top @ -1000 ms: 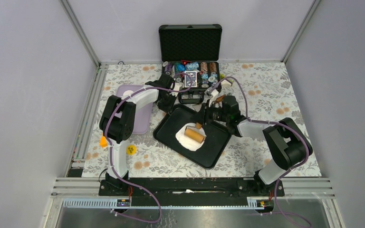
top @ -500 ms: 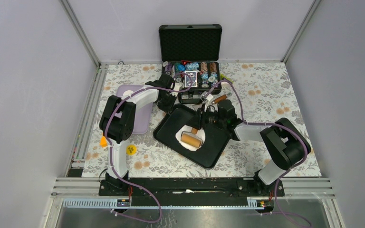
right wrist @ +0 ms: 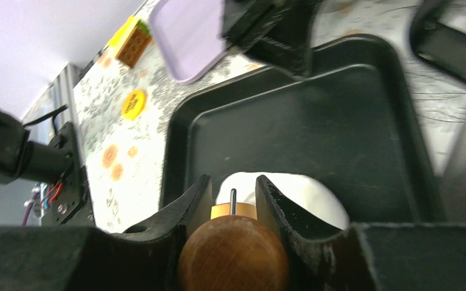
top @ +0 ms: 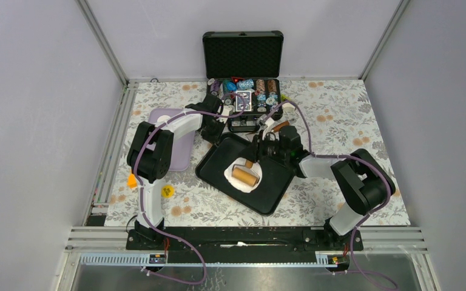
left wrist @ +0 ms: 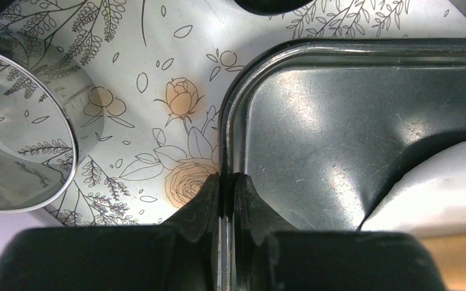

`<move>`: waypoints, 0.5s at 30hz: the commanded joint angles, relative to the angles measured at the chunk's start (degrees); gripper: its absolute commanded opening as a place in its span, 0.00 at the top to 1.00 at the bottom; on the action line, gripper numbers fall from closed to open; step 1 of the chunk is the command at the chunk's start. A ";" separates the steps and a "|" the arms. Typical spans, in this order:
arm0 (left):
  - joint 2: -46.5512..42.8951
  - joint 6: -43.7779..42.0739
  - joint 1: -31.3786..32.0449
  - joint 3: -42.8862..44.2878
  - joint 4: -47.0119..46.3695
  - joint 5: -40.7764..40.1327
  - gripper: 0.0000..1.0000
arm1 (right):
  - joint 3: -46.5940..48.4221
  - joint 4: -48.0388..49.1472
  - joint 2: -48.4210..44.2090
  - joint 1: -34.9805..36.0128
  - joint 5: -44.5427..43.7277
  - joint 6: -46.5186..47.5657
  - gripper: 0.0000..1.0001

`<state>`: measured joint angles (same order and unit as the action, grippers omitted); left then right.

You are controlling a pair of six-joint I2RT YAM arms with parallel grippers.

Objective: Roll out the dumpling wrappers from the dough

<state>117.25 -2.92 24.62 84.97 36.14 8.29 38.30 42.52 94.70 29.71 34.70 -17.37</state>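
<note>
From above, my left gripper [top: 218, 134] is reaching to the far left corner of the black metal tray [top: 274, 187], which is sitting on the flower-patterned desk [top: 340, 115]. My right gripper [top: 256, 155] is reaching in from the tray's far side and gripping the handle of the wooden rolling pin [top: 245, 175]. The pin's barrel is lying across the soft white dough [top: 241, 187], a flat pat in the middle of the tray. A lilac rectangular plastic tray [top: 181, 159] is lying just beside the black one on the left, and an open black case of poker chips [top: 243, 54] is standing behind.

Through my left wrist camera, I am pinching the tray's raised rim [left wrist: 233, 121]. The jaws are nearly together, one finger outside on the desk cloth [left wrist: 158, 121] and the other inside the tray. The dough's edge [left wrist: 443, 188] is showing at the right, and a shiny steel ring cutter [left wrist: 67, 133] is standing on the desk at the left.

Through my right wrist camera, my jaws are standing partly apart and clamping the pin's round wooden handle knob [right wrist: 233, 257] between them. The dough [right wrist: 303, 194] is lying on the tray floor [right wrist: 315, 115] just past my fingertips. A yellow round disc [right wrist: 134, 103] and a yellow and brown toy block [right wrist: 132, 39] are lying on the desk beyond.
</note>
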 commanded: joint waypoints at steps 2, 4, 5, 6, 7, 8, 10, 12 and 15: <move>0.79 -1.21 -0.19 -1.30 1.30 -4.51 1.00 | -6.28 -7.92 4.61 5.22 -2.83 8.85 1.00; 0.79 -1.21 -0.19 -1.25 1.30 -4.49 1.00 | -6.19 -8.49 4.56 5.95 -1.82 8.91 1.00; 0.79 -1.21 -0.19 -1.29 1.30 -4.46 1.00 | -6.24 -8.40 4.39 6.16 -1.25 8.93 1.00; 0.79 -1.21 -0.19 -1.25 1.32 -4.49 1.00 | -6.39 -8.25 4.33 6.36 -0.99 8.80 1.00; 0.79 -1.21 -0.25 -1.29 1.30 -4.45 1.00 | -6.67 -7.94 4.34 6.49 -0.89 8.48 1.00; 0.79 -1.17 -0.25 -1.30 1.30 -4.43 1.00 | -6.85 -7.49 4.48 6.52 -0.82 8.18 1.00; 0.87 -1.21 -0.28 -1.21 1.34 -4.43 1.00 | -7.13 -6.65 4.89 6.61 -0.99 7.88 1.00; 1.00 -1.21 -0.28 -1.08 1.47 -4.28 1.00 | -7.63 -5.64 5.33 6.57 0.00 7.37 1.00; 0.97 -1.21 -0.27 -1.10 1.48 -4.32 1.00 | -8.37 -4.12 5.30 6.82 2.45 6.08 1.00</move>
<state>117.25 -2.92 24.62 84.97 36.14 8.29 34.98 49.76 95.15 34.76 36.18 -17.15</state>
